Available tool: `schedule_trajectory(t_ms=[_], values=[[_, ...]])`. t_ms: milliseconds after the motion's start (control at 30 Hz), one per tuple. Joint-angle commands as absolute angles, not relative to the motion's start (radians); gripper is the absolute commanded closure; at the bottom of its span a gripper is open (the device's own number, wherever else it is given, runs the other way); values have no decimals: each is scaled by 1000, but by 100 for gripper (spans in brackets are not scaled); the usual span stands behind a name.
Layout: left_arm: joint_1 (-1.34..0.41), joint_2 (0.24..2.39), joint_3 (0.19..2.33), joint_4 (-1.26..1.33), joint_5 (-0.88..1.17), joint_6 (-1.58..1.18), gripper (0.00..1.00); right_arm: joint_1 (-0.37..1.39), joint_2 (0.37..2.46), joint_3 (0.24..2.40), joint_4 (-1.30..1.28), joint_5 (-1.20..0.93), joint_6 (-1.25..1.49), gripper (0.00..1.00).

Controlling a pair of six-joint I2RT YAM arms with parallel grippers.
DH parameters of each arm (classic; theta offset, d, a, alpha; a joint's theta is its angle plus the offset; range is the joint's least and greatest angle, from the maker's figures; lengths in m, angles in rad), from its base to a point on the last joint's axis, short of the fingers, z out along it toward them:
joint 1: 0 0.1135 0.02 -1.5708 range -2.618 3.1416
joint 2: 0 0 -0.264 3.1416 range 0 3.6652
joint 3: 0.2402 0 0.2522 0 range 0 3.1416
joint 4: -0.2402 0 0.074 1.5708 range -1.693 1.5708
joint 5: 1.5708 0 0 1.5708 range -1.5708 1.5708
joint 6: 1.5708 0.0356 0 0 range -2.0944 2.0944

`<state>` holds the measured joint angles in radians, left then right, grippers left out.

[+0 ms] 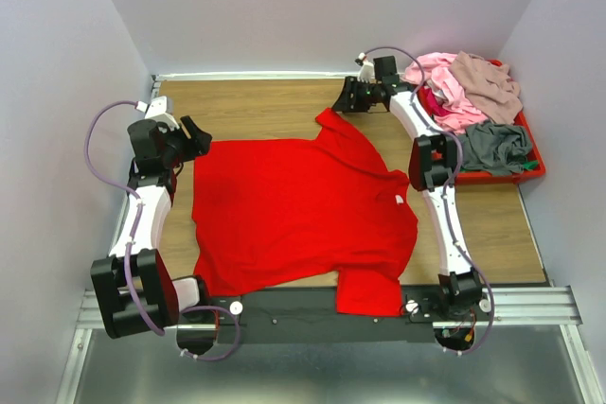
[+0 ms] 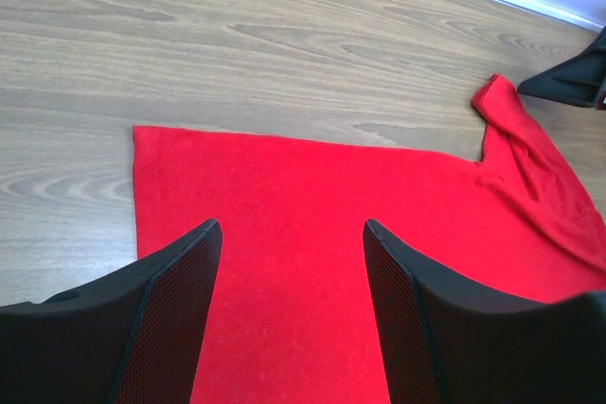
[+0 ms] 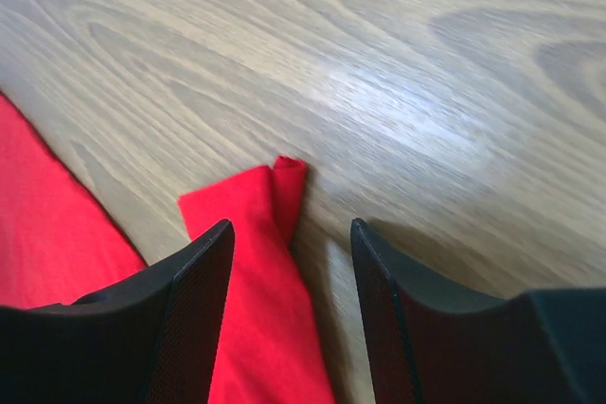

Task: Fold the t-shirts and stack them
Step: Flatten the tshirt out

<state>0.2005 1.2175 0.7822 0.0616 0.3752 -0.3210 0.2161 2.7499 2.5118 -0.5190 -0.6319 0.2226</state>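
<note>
I see the red t-shirt (image 1: 303,215) spread flat in the middle of the wooden table (image 1: 256,106), hem to the left and neck to the right, with its small white neck label (image 1: 399,199) showing near the right side. Its far sleeve (image 1: 331,125) points toward the far edge of the table. Its near sleeve (image 1: 369,290) hangs over the near edge onto the black rail.

My left gripper (image 1: 194,139) sits at the far left corner of the shirt. In the left wrist view its jaws stand wide apart over the red cloth just inside the hem, holding nothing. I cannot tell whether the fingertips touch the fabric.

My right gripper (image 1: 343,101) is at the tip of the far sleeve. In the right wrist view its jaws are also spread, and the sleeve end, doubled over on itself at the tip, lies between and just ahead of the fingers (image 3: 204,272). Nothing is pinched.

At the far right, a red tray (image 1: 492,177) holds a loose heap: a pink t-shirt (image 1: 440,73) on the far side, a mauve-beige t-shirt (image 1: 488,82) draped beside it, and a grey t-shirt (image 1: 497,144) nearer to me. All three are crumpled and well apart from the red one.
</note>
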Motion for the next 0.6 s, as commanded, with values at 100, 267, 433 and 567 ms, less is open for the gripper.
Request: schedule_trajectory(t_ms=[100,267,433,567], values=[[196,1233,781,51,344,-301,31,242,2849,2534,-514,-693,278,50],[196,1239,782,49,344,-301,31,242,2847,2519,-515,-730,268,56],[196,1244,785,49,344,-299,31,241,2830,2539,-517,-718,242,81],[196,1249,785,48,330,-299,31,242,2783,2577,-515,-611,172,100]])
